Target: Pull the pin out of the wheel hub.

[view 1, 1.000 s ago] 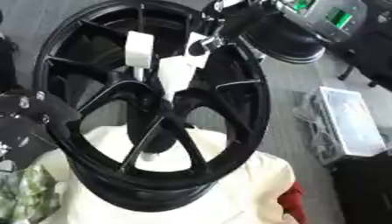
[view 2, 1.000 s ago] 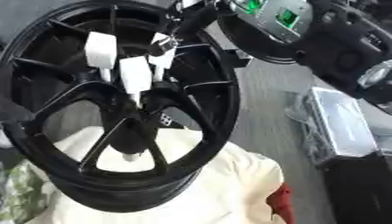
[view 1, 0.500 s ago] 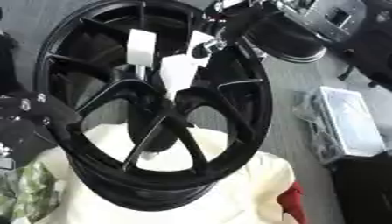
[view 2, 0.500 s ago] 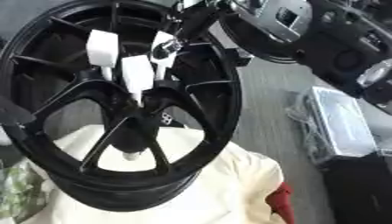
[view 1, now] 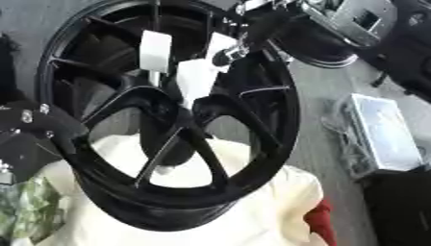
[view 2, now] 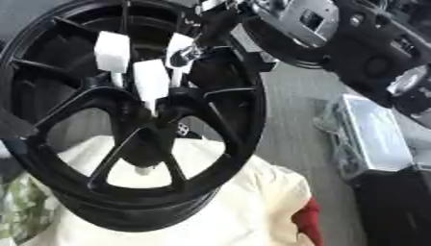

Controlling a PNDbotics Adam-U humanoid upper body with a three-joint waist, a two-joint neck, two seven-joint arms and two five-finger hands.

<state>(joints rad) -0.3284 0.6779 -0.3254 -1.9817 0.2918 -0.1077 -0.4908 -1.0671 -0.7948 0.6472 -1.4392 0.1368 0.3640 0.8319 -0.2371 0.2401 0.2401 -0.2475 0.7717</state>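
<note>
Your right hand [view 1: 252, 33] came in from the upper right and was at the upper part of the wheel hub [view 1: 168, 120], right against the white pin [view 1: 221, 45] that stood out near the centre. I could not tell if the hand was pinching the pin or only touching it, because this place was blurred.

Compared with one second before, almost nothing had changed. The hand was at the same place and the pin sat at the same height beside the two other white pieces [view 1: 155, 50]. So, in my judgement, the pull had not really started and the pin was still in the hub.

Your left hand [view 1: 25, 139] showed at the left edge, close to the rim; its state I could not tell either. The hub stood tilted on a cream cloth [view 1: 252, 211], with a clear box [view 1: 383, 134] on the floor well apart to the right.
</note>
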